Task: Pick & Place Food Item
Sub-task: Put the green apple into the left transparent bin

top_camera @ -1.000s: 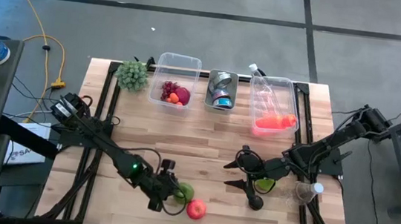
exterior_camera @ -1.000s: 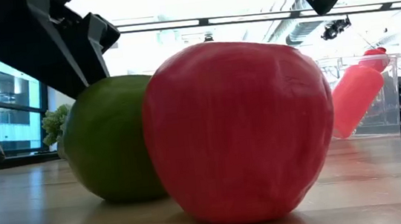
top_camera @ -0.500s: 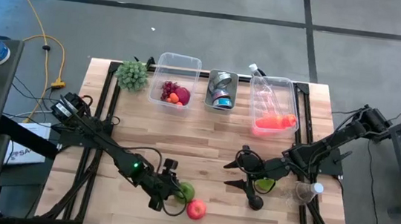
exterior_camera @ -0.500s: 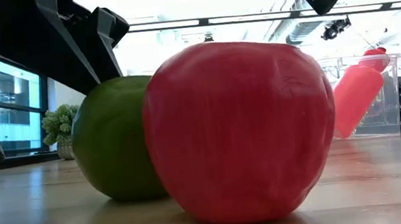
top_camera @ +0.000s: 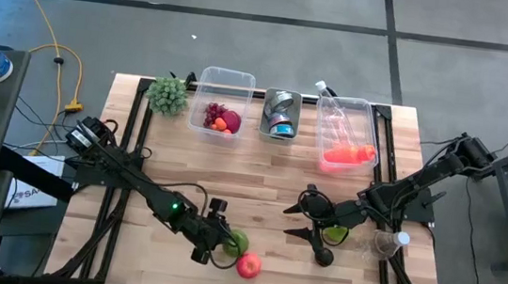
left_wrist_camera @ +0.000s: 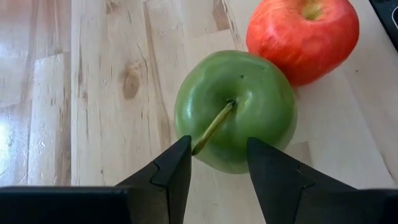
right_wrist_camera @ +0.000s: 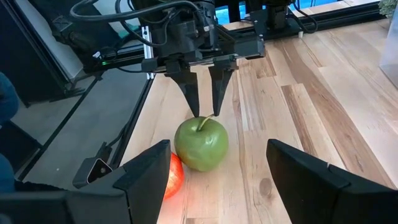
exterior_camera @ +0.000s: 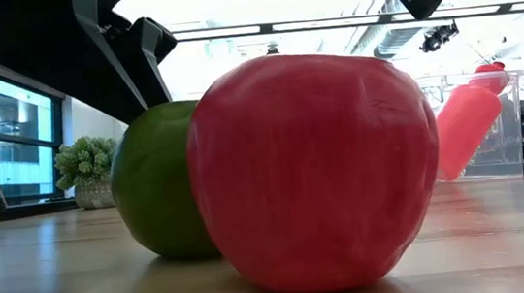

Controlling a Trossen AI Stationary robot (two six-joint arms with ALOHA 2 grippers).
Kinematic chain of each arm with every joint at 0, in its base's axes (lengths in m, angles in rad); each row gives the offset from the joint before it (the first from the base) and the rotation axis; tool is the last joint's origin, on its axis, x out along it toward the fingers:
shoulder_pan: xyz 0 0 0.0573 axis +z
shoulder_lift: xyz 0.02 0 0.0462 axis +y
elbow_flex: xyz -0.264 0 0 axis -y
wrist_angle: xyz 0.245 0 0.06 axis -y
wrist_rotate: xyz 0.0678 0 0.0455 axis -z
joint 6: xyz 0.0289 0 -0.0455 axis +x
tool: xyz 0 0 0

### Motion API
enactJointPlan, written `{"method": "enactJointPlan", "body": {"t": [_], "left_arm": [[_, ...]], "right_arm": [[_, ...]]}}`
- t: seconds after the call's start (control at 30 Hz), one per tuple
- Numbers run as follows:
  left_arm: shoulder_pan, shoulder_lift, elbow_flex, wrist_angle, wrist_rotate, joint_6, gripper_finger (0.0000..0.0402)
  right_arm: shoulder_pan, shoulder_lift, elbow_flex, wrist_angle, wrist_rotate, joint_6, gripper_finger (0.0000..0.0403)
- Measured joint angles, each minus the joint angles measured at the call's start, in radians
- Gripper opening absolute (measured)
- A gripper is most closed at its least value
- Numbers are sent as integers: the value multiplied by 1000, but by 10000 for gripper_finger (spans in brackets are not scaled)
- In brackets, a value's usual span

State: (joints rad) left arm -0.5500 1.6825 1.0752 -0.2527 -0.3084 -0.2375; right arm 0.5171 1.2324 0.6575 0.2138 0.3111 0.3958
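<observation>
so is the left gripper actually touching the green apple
Cannot tell. The left wrist view shows the left gripper with its fingers astride the stem of the green apple, but no view plainly shows contact or a gap.

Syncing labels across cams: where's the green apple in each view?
High view: green apple near the table's front edge, at the left gripper.
Low view: green apple left of centre, partly behind the red apple.
Left wrist view: green apple in the centre, stem between the gripper's fingertips.
Right wrist view: green apple low centre, under the left gripper.
Shared landmark: the red apple, right beside it in all four views.
</observation>
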Motion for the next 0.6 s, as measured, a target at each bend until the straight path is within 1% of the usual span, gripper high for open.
{"method": "enactJointPlan", "body": {"t": [0.27, 0.33, 0.4, 0.6], "left_arm": [[0, 0, 0, 0, 3, 1, 147], [0, 0, 0, 2, 24, 2, 147], [0, 0, 0, 12, 66, 2, 147], [-1, 0, 0, 24, 78, 2, 147]], "right_arm": [[0, 0, 0, 0, 0, -7, 258], [0, 0, 0, 0, 0, -7, 258], [0, 0, 0, 0, 0, -7, 258], [0, 0, 0, 0, 0, -7, 259]]}}
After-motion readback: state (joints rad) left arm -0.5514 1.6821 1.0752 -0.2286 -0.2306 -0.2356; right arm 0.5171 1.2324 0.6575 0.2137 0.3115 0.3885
